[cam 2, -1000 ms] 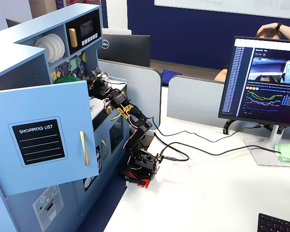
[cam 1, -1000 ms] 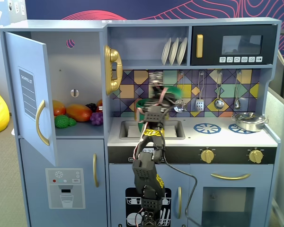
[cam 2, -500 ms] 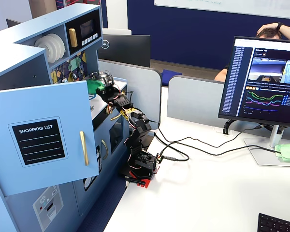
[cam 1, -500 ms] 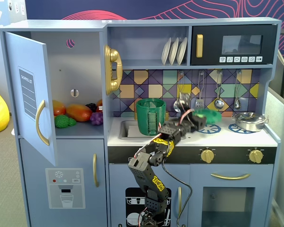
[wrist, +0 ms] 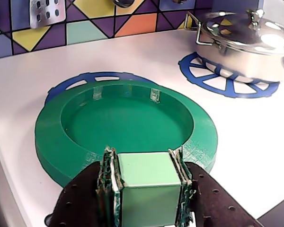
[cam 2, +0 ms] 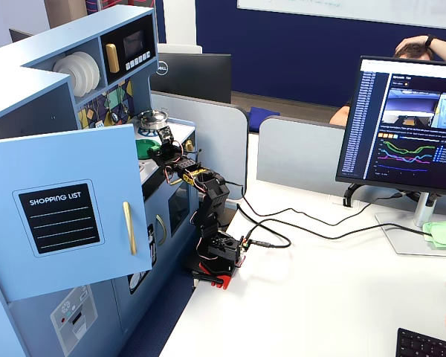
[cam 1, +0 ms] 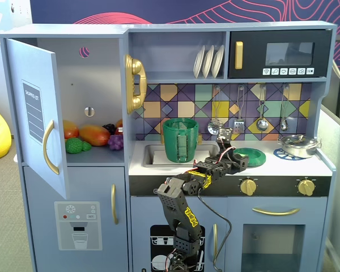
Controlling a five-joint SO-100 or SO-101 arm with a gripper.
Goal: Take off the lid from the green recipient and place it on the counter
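Observation:
The dark green lid (wrist: 123,118) lies flat on or just above the white counter (wrist: 246,137), over the left blue burner ring (wrist: 85,80). My gripper (wrist: 144,163) is shut on the lid's light green block knob (wrist: 144,184), one finger on each side. In a fixed view the lid (cam 1: 250,156) shows right of the green recipient (cam 1: 180,140), which stands open-topped in the sink with its ribbed strip facing front. My gripper (cam 1: 233,149) reaches over the counter's front edge (cam 1: 272,165). Another fixed view shows the lid (cam 2: 143,146) small beside the gripper (cam 2: 162,152).
A steel pot with lid (wrist: 246,42) sits on the right burner ring (cam 1: 297,145). Utensils hang on the tiled back wall (cam 1: 238,113). The fridge door (cam 1: 37,113) stands open at the left, with toy fruit (cam 1: 90,136) inside.

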